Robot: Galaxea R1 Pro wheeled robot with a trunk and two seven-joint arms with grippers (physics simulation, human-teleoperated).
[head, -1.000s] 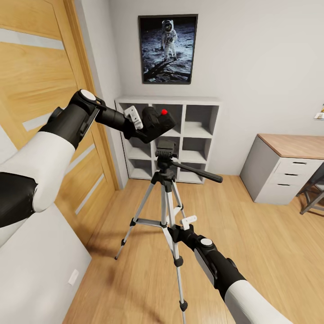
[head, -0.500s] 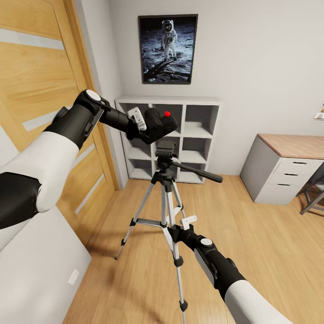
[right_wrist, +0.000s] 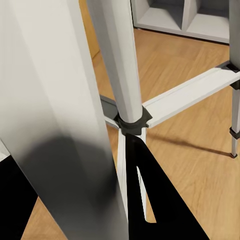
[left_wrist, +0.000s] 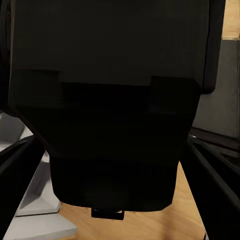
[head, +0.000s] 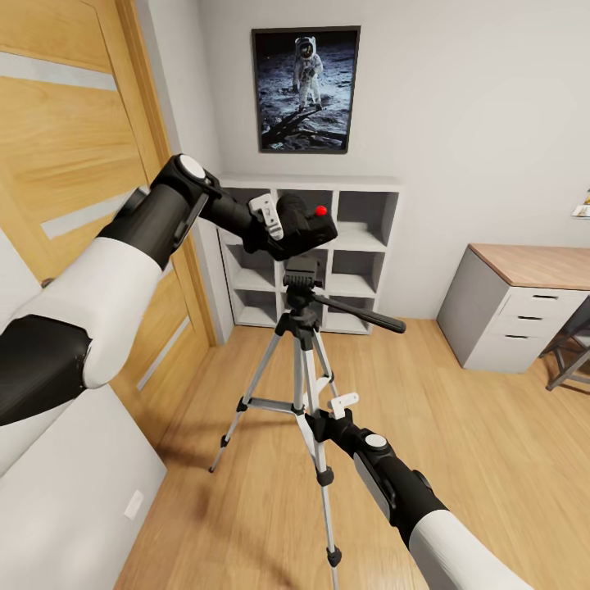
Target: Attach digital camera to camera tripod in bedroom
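Tripod (head: 301, 360) stands in the middle of the head view on the light wood floor (head: 459, 459), its silver legs spread and its black head (head: 302, 270) at the top, with the long black handle (head: 360, 312) pointing to the right. Behind it, in the upper centre, a white cube shelf (head: 360, 246) is against the wall, and a framed astronaut picture (head: 306, 88) hangs above the shelf. An oak door (head: 74, 164) covers the upper left of the frame, and a desk with drawers (head: 524, 315) is at the right edge.

The left gripper (head: 274, 225) is closed on the black camera (head: 305, 225), which hangs just above the tripod head; I cannot tell if they touch. A red spot (head: 320, 211) shows on the top corner of the camera. In the left wrist view the dark camera body (left_wrist: 115, 100) is very close to the lens.

The right gripper (head: 324, 414) is in the lower centre, closed around one tripod leg (head: 310, 426). In the right wrist view the silver leg (right_wrist: 65, 115) runs between the fingers, and a black joint (right_wrist: 132, 122) with a cross brace (right_wrist: 190, 92) is behind it.
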